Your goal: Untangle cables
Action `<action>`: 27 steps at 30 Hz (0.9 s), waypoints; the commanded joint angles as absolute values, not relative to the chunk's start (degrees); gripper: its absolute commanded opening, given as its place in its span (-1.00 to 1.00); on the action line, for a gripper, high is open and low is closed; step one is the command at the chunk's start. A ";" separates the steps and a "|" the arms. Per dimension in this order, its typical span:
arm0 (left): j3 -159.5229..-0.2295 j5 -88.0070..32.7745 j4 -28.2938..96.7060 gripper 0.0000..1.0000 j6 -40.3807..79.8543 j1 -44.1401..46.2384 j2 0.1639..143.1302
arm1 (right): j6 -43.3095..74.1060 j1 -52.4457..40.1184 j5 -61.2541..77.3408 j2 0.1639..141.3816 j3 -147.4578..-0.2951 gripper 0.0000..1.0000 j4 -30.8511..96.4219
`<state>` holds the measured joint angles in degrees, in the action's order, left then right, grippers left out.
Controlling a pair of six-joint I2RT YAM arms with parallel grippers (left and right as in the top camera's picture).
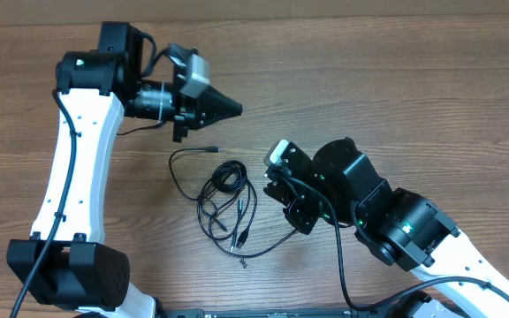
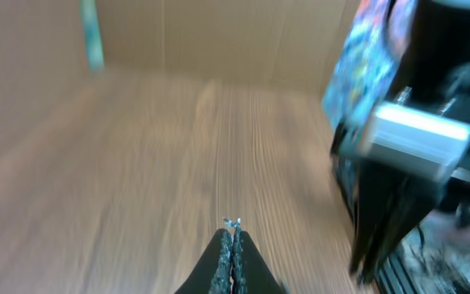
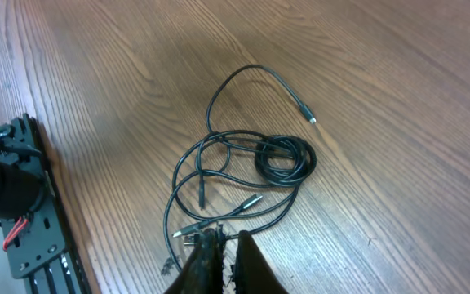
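A tangle of thin black cables [image 1: 225, 201] lies on the wooden table, with a small coil [image 1: 228, 177] and several plug ends. One loose end [image 1: 214, 150] reaches up and left. In the right wrist view the tangle [image 3: 243, 175] lies just ahead of my right gripper [image 3: 228, 238], whose fingers are nearly closed with only a slit between them and nothing held. In the overhead view the right gripper [image 1: 277, 187] hovers at the tangle's right edge. My left gripper [image 1: 237, 108] is shut and empty, raised behind the tangle. Its wrist view [image 2: 232, 222] shows blurred table.
The table's front edge with a black mounting rail and a red wire [image 3: 23, 220] shows at the left of the right wrist view. Blurred black and silver equipment [image 2: 414, 139] fills the right of the left wrist view. A brown wall [image 2: 219, 33] stands behind.
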<state>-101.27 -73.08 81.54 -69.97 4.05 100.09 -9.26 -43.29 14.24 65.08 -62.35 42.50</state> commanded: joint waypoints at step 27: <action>-99.53 -14.48 66.02 0.99 -25.47 -0.43 100.03 | 11.49 -44.34 36.27 86.94 -63.77 1.00 33.63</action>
